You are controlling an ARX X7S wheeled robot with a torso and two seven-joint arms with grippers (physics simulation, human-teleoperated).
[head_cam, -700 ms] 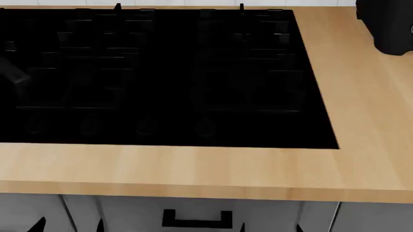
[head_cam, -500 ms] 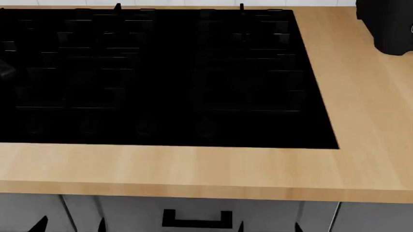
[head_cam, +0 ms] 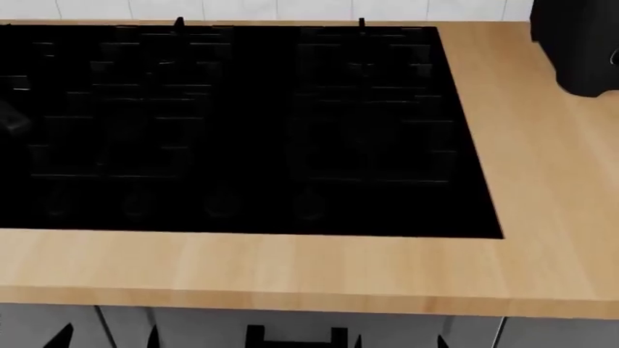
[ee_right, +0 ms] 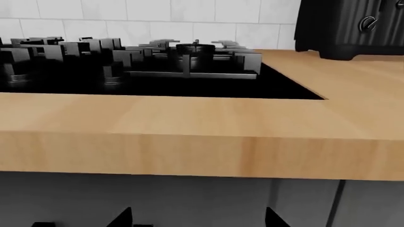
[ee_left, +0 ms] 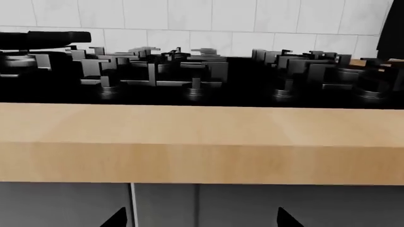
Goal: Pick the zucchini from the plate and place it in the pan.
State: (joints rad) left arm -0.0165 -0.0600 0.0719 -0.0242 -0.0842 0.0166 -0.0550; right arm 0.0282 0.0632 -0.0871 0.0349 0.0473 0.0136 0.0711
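Head view: hob (head_cam: 242, 123) and worktop (head_cam: 290, 268) only; zucchini and plate out of sight. Left end effector (ee_left: 200, 220) and right end effector (ee_right: 198, 218) low, fingertips apart, empty. Look left past pan handle (ee_left: 44, 39) first.

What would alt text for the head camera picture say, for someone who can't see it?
A large black stovetop with dark grates is set into a light wooden counter, seen from above. A black appliance stands at the far right corner, white wall tiles run along the back, and grey cabinet fronts show below the counter edge. No zucchini or plate is visible.
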